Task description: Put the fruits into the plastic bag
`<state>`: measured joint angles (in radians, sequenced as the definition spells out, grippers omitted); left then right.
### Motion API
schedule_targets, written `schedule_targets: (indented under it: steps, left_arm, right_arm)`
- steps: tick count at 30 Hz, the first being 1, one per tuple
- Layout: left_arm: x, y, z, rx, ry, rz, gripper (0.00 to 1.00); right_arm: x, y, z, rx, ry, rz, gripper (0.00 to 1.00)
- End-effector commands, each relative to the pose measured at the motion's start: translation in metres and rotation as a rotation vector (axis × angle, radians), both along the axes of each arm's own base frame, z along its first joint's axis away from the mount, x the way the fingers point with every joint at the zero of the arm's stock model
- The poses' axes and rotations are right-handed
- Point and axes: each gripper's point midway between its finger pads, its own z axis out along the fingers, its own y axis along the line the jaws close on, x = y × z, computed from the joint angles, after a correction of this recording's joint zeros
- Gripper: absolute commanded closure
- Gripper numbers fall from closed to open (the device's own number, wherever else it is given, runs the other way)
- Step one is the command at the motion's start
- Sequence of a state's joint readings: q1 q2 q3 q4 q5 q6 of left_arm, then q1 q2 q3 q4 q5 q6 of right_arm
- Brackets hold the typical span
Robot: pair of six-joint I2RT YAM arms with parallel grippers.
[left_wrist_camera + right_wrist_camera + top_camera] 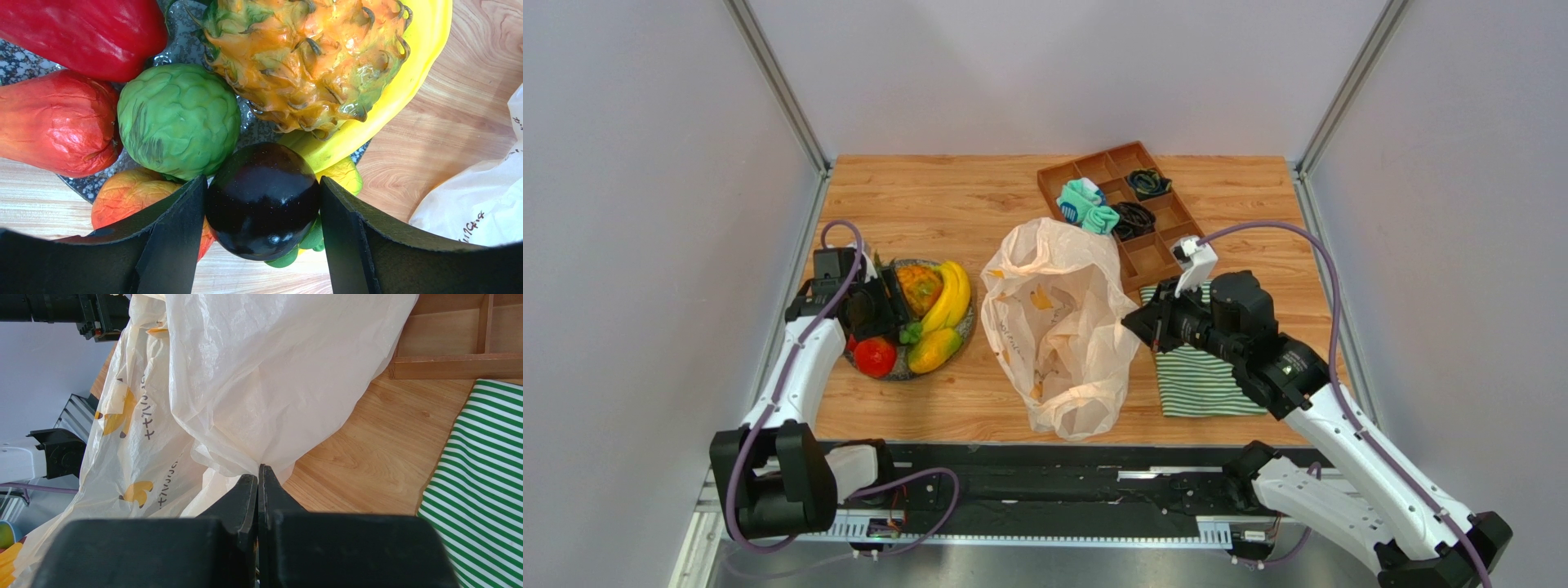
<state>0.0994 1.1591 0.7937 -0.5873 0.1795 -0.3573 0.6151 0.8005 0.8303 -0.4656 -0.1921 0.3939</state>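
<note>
- My left gripper [262, 184] has its fingers apart, one each side of the one dark fruit [262, 208]. Both seem to touch it, but I cannot tell whether they grip.
- My right gripper [258, 470] has its fingers together, pinching an edge of the one plastic bag [264, 373], which lies in the middle of the table [928, 196].
- The one speckled plate [178, 43], left of the bag, holds at least seven fruits [934, 349]. I count one pineapple [307, 61], one banana [430, 55], two red fruits [73, 30], one green fruit [178, 119], one yellow-orange fruit [126, 196] and the dark fruit.
- One wooden tray [1155, 251] holds two teal bundles [1085, 200] and two black bundles [1149, 184].
- One striped cloth [1198, 380] lies just right of the bag.
</note>
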Motion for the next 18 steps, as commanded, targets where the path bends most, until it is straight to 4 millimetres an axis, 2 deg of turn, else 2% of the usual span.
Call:
schedule_targets:
  steps: [1,5,12,18]
  left_arm:
    - [0.011,0.000,0.021,0.010,-0.064,-0.020,0.34]
    - [0.010,-0.002,0.029,0.015,-0.089,-0.037,0.37]
    - [0.001,-0.009,0.069,0.014,-0.222,-0.085,0.41]
    - [-0.006,-0.018,0.091,0.001,-0.324,-0.143,0.43]
  right_arm:
    - [0.003,0.002,0.023,0.035,-0.076,0.002,1.00]
    - [0.003,-0.001,0.026,0.035,-0.084,-0.009,1.00]
    - [0.002,-0.012,0.033,0.033,-0.098,-0.057,1.00]
    - [0.005,-0.015,0.031,0.000,-0.099,-0.073,1.00]
